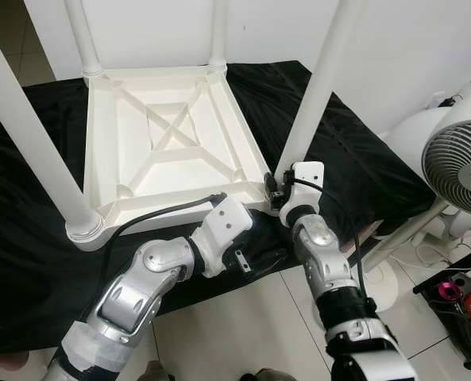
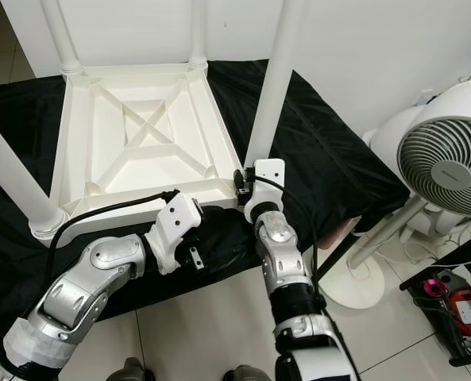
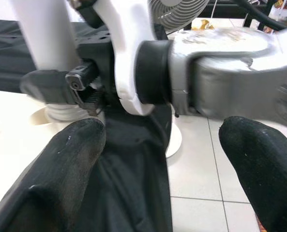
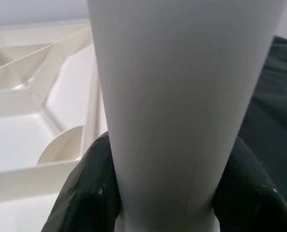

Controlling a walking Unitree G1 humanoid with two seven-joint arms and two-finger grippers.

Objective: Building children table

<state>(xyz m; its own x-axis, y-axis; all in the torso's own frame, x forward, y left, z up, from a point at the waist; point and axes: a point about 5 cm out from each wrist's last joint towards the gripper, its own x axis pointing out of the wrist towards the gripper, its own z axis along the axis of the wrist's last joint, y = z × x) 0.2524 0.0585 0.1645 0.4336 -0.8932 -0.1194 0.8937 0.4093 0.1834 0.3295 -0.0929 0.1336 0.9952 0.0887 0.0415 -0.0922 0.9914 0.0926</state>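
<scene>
Fingers (image 4: 80,193) of the right gripper (image 1: 276,189) are closing around the base of a white table leg (image 1: 318,87), one black pad pressing each side of the tube, as the right wrist view is showing. That leg is standing in the corner socket of the upturned white children's table (image 1: 167,139) nearest the right arm, and it is leaning slightly away from the tabletop's middle.

Fingers (image 3: 61,179) of the left gripper (image 3: 158,159) are spreading wide apart and holding nothing; between them the left wrist view is showing the black cloth (image 1: 354,159), the pale floor tiles (image 1: 251,325) and the right wrist just beyond. The left gripper is hovering close beside the gripped leg, just off the near edge of the table.

The table is lying underside up on the black cloth, its ribbed cross-bracing facing upward, with three more white legs standing at its other corners. A white fan (image 1: 461,159) is standing on the floor well apart from the table, on the right arm's side.
</scene>
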